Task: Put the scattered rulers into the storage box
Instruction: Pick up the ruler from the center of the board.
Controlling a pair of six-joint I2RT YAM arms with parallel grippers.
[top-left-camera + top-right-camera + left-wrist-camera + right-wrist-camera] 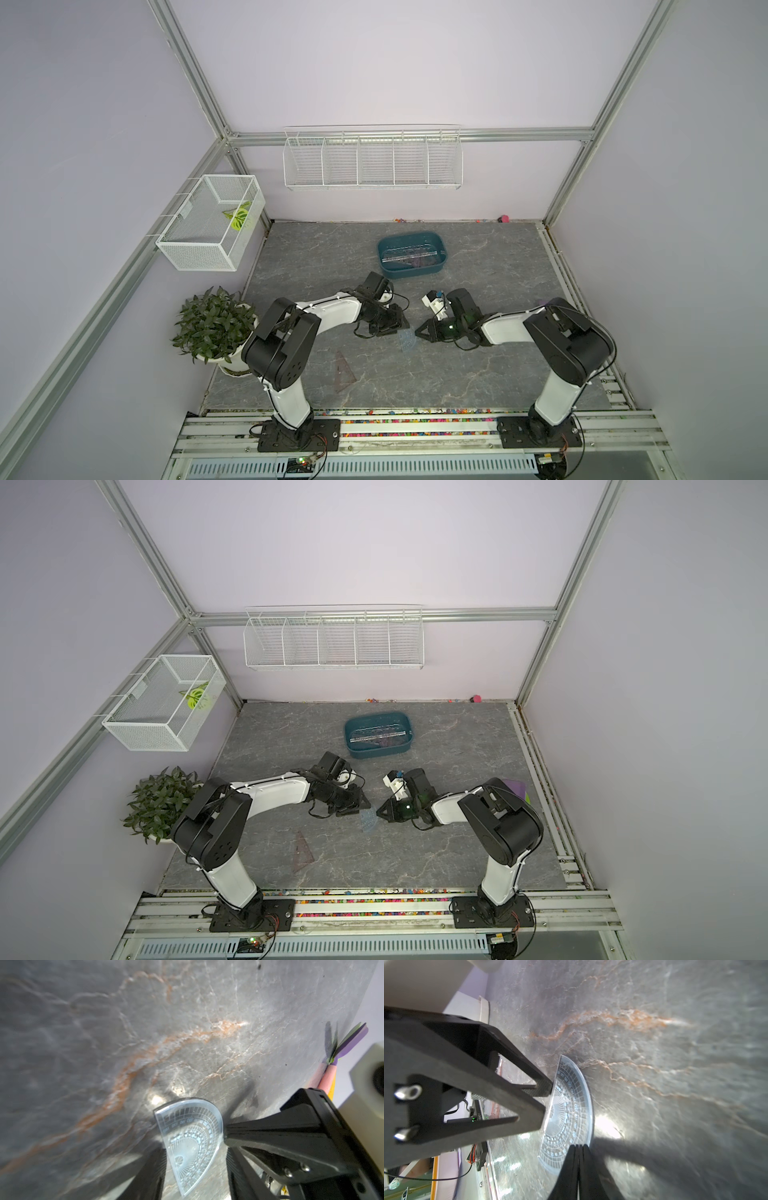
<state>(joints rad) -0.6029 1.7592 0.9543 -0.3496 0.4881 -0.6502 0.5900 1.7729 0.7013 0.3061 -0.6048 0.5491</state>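
A bluish protractor (188, 1142) lies flat on the grey marbled table (104, 1043) between the parted fingers of the left gripper (195, 1153), its curved rim at the tips of the closed right gripper (226, 1136)

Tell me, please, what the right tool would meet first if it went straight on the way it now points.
The bluish protractor: the shut right tool points at its curved edge, its tips apparently right at it, though actual contact is unclear.

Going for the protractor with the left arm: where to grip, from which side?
Probably edge to edge, from above. The protractor is thin and seems to lie flat, so its faces offer no hold. The left gripper straddles it: close its fingers on straight edge and arc, beside the tip of the shut right gripper.
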